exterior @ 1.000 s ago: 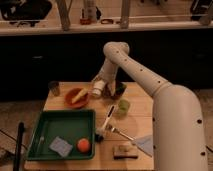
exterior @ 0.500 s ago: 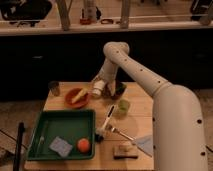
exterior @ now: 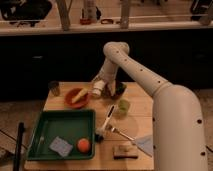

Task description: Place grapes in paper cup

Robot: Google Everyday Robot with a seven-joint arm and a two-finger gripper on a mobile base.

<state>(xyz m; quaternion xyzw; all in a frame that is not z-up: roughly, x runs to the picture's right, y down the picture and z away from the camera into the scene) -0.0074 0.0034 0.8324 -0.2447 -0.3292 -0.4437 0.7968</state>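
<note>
The white paper cup (exterior: 97,88) is at the back of the wooden table (exterior: 140,107), tilted on its side right next to my gripper (exterior: 106,88). The gripper hangs low over the table between the cup and a dark bowl (exterior: 119,89). I cannot make out the grapes; they may be hidden by the gripper or lie in the dark bowl. The light green cup (exterior: 122,107) stands upright in front of the gripper. The dark brownish cup (exterior: 54,88) stands at the table's back left corner.
A red bowl (exterior: 75,98) with a yellow banana sits left of the paper cup. A green tray (exterior: 45,131) at the front left holds a blue sponge (exterior: 59,146) and an orange (exterior: 83,144). A brush (exterior: 107,120), a fork (exterior: 121,133), a brown block (exterior: 125,150) and a blue cloth (exterior: 145,144) lie at the front.
</note>
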